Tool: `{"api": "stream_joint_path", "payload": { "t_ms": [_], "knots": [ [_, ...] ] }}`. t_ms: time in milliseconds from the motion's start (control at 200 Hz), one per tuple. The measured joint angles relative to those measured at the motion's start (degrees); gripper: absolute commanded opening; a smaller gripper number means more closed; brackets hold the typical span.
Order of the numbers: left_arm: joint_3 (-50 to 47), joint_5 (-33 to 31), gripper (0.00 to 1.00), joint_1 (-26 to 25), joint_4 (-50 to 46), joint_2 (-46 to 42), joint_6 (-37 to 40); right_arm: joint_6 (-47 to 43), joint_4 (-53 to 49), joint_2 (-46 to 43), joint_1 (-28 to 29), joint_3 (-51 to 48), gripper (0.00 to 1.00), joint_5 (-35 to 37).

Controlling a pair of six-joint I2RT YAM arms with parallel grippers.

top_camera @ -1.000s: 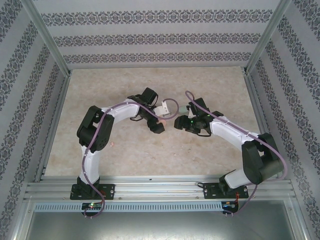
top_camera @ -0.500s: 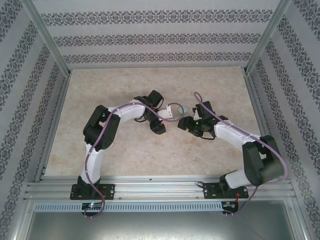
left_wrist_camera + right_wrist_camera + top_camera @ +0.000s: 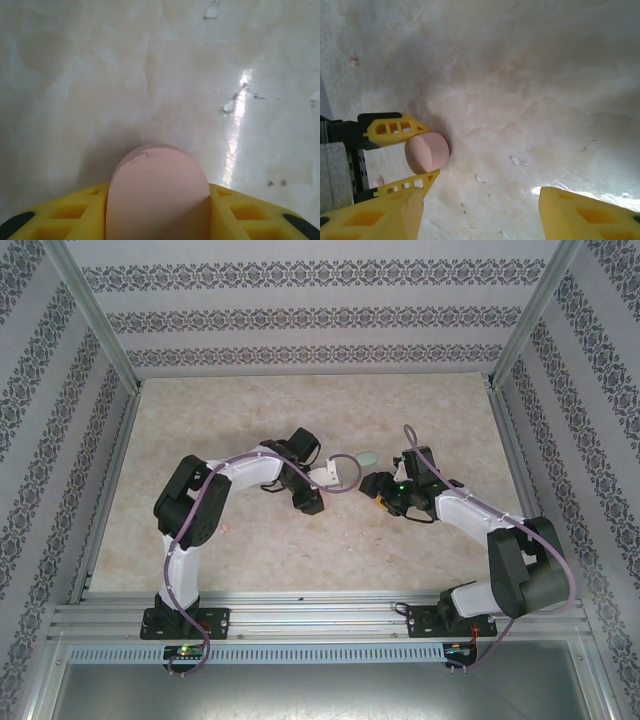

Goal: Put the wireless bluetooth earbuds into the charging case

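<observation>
A pale pink oval charging case (image 3: 158,192) sits between my left gripper's (image 3: 158,200) yellow fingers (image 3: 75,210), which press against both of its sides just above the marble table. In the right wrist view the same pink case (image 3: 426,152) shows at the left, clamped by the left arm's fingers (image 3: 395,129). My right gripper (image 3: 480,215) stands open and holds nothing, a little to the right of the case. From above, the left gripper (image 3: 318,490) and right gripper (image 3: 378,490) face each other at mid-table. A tiny pink earbud (image 3: 379,181) lies beside the left fingers.
A mint green case (image 3: 369,457) lies on the table just behind the two grippers. A small pink speck (image 3: 222,528) lies by the left arm's elbow. Patterned walls and metal frame rails (image 3: 110,470) close in the table on three sides.
My left gripper's jaws have closed onto the pink case. The right arm has drawn back to the right, which uncovers the mint green case behind it.
</observation>
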Motion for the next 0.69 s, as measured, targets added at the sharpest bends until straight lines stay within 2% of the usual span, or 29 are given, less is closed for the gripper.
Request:
{"api": "stream_joint_path", "payload": {
  "t_ms": [694],
  "knots": [
    [-1.9, 13.1, 0.43, 1.3, 0.9, -11.3, -4.8, 7.5, 10.0, 3.0, 5.7, 1.5, 0.65, -7.5]
  ]
}}
